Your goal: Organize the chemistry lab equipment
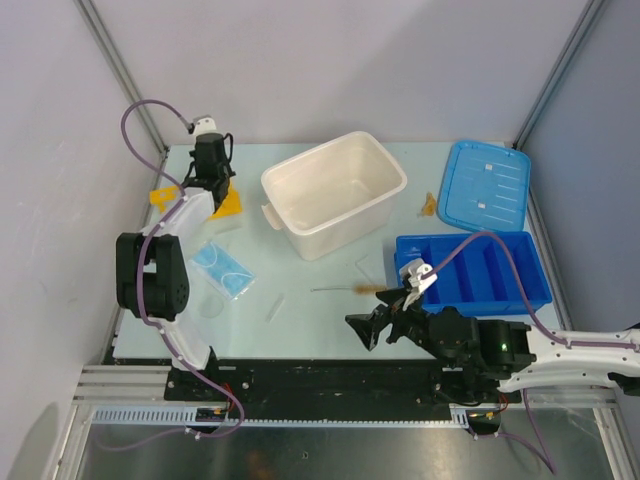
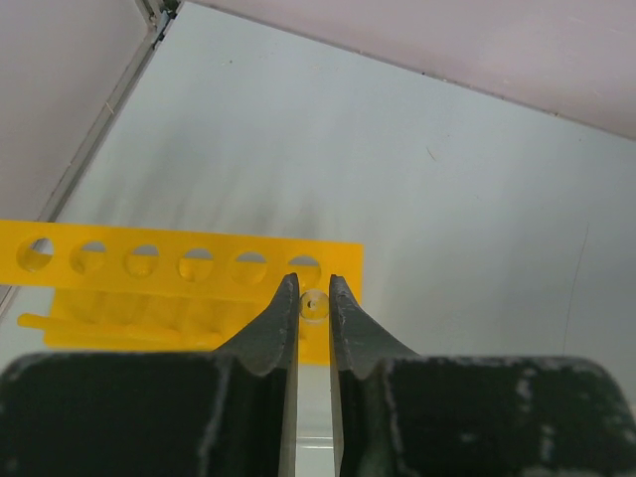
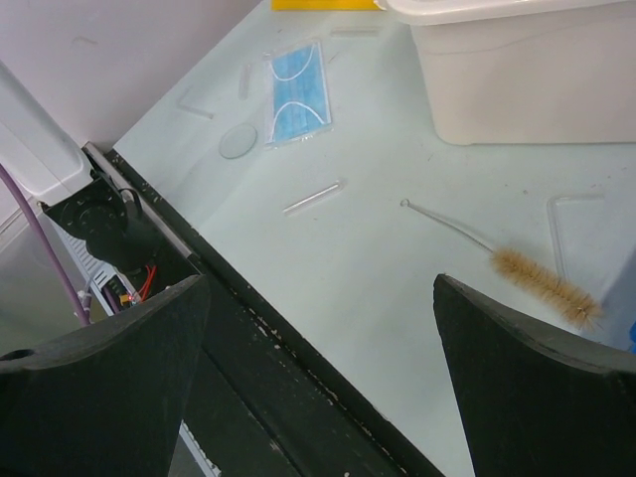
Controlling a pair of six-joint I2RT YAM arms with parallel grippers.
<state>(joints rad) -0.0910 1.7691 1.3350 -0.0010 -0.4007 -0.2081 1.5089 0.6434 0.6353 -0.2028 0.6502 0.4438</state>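
Now: left tool (image 2: 313, 288) pinches one clear tube (image 2: 314, 308), seemingly; right tool (image 3: 320, 286) released; one brush (image 3: 547, 284), one rack (image 2: 189, 264).

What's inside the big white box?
Nothing shows inside the white tub: from above, only its bare pale floor. A strip of floor behind its near wall may be hidden; the right wrist camera sees only the outside.
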